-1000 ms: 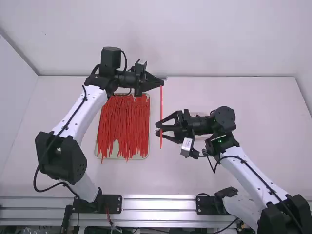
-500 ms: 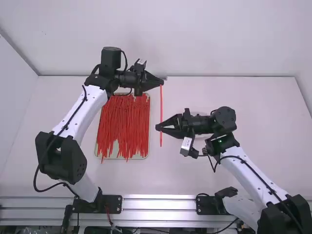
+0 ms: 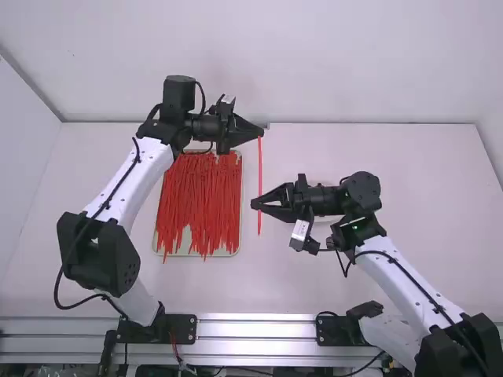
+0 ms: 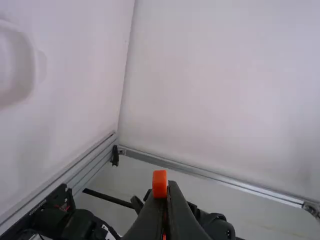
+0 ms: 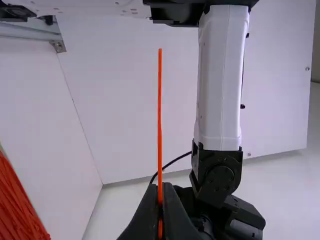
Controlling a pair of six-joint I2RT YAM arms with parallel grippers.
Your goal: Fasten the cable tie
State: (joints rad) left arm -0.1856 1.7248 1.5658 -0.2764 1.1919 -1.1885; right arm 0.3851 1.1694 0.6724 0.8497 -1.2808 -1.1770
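Note:
One red cable tie [image 3: 259,177] is held out level above the table. My left gripper [image 3: 257,133] is shut on its head end [image 4: 159,183]. Further along, my right gripper [image 3: 255,204] is shut on the strap, whose thin orange length [image 5: 159,125] runs out past the closed fingers. The tie's tip [image 3: 259,231] sticks out just past the right gripper, beside the tray.
A flat tray [image 3: 236,250] heaped with several red cable ties [image 3: 198,204] lies left of the held tie. The table to the right and front of the right arm is bare white surface [image 3: 409,165].
My right gripper was open around the strap a second ago and has since shut on it. The left gripper and the tie have stayed where they were.

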